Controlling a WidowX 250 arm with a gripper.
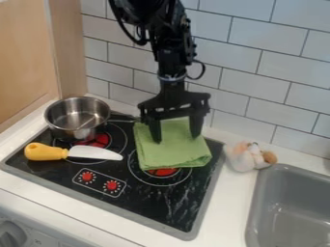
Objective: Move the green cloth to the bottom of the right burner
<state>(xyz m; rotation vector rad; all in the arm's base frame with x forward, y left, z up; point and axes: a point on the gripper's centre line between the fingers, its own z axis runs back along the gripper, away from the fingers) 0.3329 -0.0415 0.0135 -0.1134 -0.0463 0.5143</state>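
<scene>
The black gripper point(176, 137) hangs over the upper part of the green cloth point(172, 153), its two fingers spread wide apart with cloth showing between them. Folded into a rough square, the cloth lies on the stovetop and covers the upper part of the right burner point(162, 172). Red from the burner shows below the cloth's lower edge. Whether the fingertips touch the cloth, I cannot tell.
A metal pot point(77, 119) stands on the left burner, its handle pointing toward the cloth. In front of it lies a toy knife point(74, 153) with a yellow handle. Right of the stove point(155, 207) are a bag of small items point(247, 157) and a grey sink point(258, 207). A tiled wall rises behind.
</scene>
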